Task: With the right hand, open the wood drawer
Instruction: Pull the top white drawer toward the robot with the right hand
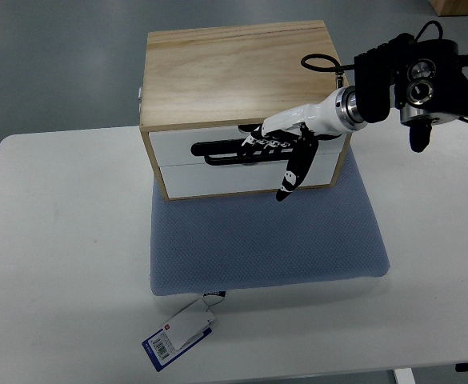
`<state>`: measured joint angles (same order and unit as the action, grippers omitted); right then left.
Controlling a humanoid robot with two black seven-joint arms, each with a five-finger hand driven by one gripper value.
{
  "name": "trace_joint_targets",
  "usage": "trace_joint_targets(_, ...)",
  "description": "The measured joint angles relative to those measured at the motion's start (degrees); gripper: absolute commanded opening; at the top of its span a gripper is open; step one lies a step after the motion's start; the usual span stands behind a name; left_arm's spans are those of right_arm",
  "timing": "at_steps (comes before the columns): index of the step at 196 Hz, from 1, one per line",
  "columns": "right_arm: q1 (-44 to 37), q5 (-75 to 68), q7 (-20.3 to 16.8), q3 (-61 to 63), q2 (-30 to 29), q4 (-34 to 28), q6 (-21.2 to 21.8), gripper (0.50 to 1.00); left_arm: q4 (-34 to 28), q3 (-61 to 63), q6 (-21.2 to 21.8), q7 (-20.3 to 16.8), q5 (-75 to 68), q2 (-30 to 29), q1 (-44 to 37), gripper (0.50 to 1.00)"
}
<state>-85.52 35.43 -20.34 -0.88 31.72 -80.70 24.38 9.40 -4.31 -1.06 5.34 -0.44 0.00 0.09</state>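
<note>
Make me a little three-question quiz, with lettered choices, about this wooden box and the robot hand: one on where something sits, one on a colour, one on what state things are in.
1. What does the wooden drawer box stand on?
A. a blue mat
B. a red tray
C. bare floor

2. What colour are the drawer fronts?
A. green
B. white
C. black

3. How do the drawers look?
A. both closed
B. top pulled far out
C. bottom removed

Answers:
1 A, the blue mat lies under the box on the white table.
2 B, the upper drawer front and the lower drawer front are white.
3 A, both fronts sit flush, with the right robot hand at the top handle slot.
</note>
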Motion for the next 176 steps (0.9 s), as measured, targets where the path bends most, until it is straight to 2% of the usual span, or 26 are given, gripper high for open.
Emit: trace_joint_targets(176, -2.3, -0.4, 0.3, 0.1, 4.5, -4.7, 10.6, 0.919, 0.0, 0.0, 0.0, 0.0, 0.0, 0.0, 0.0, 1.0)
